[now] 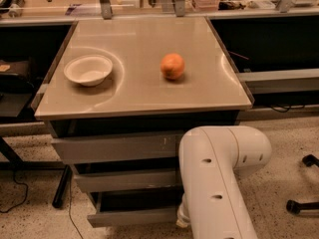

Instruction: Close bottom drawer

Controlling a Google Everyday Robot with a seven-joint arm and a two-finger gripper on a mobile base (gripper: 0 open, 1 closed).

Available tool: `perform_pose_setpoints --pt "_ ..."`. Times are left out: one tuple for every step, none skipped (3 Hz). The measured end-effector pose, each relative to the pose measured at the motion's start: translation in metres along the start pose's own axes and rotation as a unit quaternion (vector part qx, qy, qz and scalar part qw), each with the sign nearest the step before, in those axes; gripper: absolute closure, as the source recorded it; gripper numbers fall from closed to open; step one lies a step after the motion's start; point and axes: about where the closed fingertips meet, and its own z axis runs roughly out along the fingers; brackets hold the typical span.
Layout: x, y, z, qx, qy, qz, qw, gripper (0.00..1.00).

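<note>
The bottom drawer (130, 216) is the lowest of three grey drawers under the beige tabletop. It stands pulled out, its plain front forward of the middle drawer (124, 180), with a dark gap behind it. My white arm (214, 178) reaches down in front of the cabinet's right side, ending next to the drawer's right end. The gripper is partly visible just left of the arm, near the lower edge of the camera view.
A white bowl (88, 69) and an orange (172, 66) sit on the tabletop (144, 96). The top drawer (112, 147) has pale scratch marks. A black table leg (61, 187) and cable lie at left; chair castors (294, 206) at right on speckled floor.
</note>
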Motion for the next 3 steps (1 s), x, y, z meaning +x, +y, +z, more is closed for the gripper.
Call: perform_pose_setpoints --pt "0.0000 0.0000 0.0000 0.000 0.000 0.000 1.0000 0.62" --pt "0.0000 0.0000 0.0000 0.000 0.000 0.000 1.0000 0.38" --pt "0.0000 0.0001 0.0000 0.000 0.000 0.000 1.0000 0.15"
